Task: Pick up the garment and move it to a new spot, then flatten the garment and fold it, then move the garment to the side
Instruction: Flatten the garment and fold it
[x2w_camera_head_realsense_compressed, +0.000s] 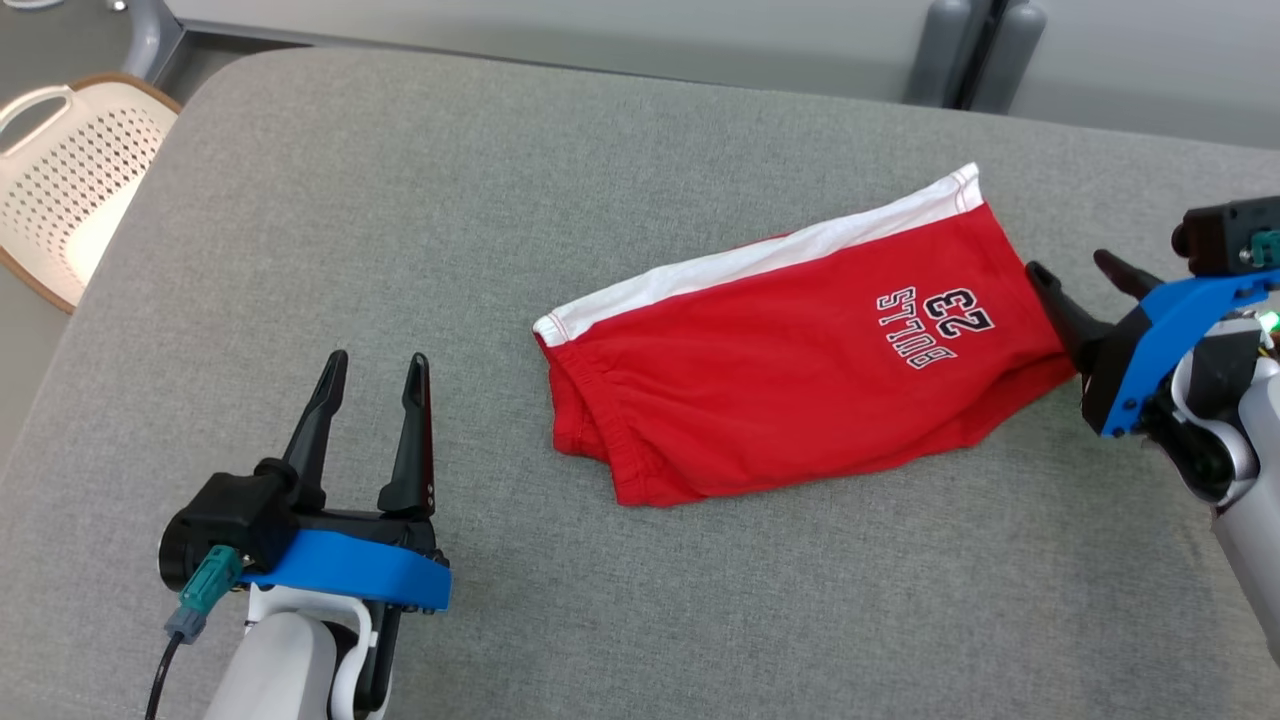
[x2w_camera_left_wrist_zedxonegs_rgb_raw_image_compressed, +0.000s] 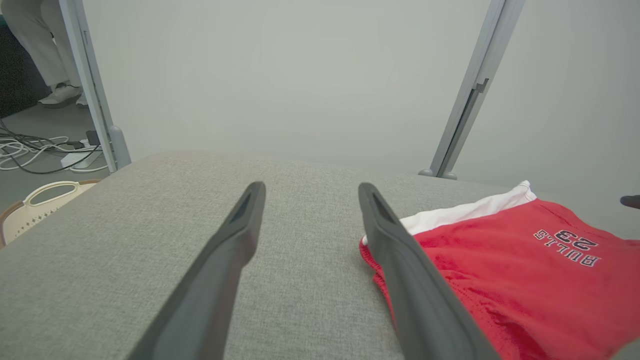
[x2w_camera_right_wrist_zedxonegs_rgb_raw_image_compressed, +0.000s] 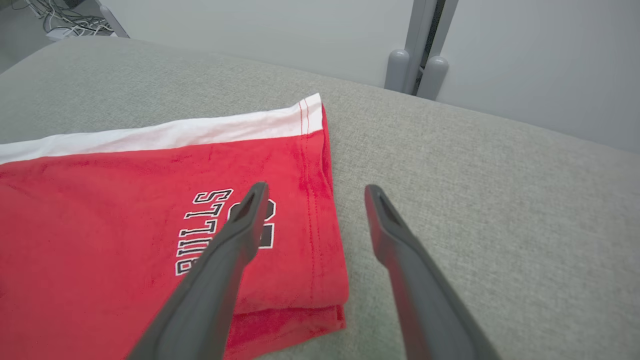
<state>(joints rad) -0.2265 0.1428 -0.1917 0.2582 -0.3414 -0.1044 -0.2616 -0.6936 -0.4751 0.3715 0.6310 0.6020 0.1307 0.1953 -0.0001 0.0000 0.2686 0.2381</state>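
On the counter (x2w_camera_head_realsense_compressed: 500, 200): red Bulls shorts (x2w_camera_head_realsense_compressed: 780, 400) lie folded, 3 o'clock of centre.
Left end effector (x2w_camera_head_realsense_compressed: 378, 357): open, empty, at 8 o'clock, clear of the cloth.
Right end effector (x2w_camera_head_realsense_compressed: 1070, 263): open, empty, over the hem, likely poised to shift the shorts aside.

Left gripper (x2w_camera_head_realsense_compressed: 378, 358) at our lower left: two dark fingers pointing up and away from us, jaws spread wide. Behind them we see the blue bracket and black wrist block, with a cable plugged in on the wrist's left side. The pale forearm runs off the bottom edge. Right gripper (x2w_camera_head_realsense_compressed: 1068, 262) at our right edge: fingers pointing left, jaws also spread. Its wrist looks rolled sideways, but the forearm is cut by the frame, so we can't confirm. On both wrist cams we see the fingers (x2w_camera_left_wrist_zedxonegs_rgb_raw_image_compressed: 235, 240) parted, tips well apart.
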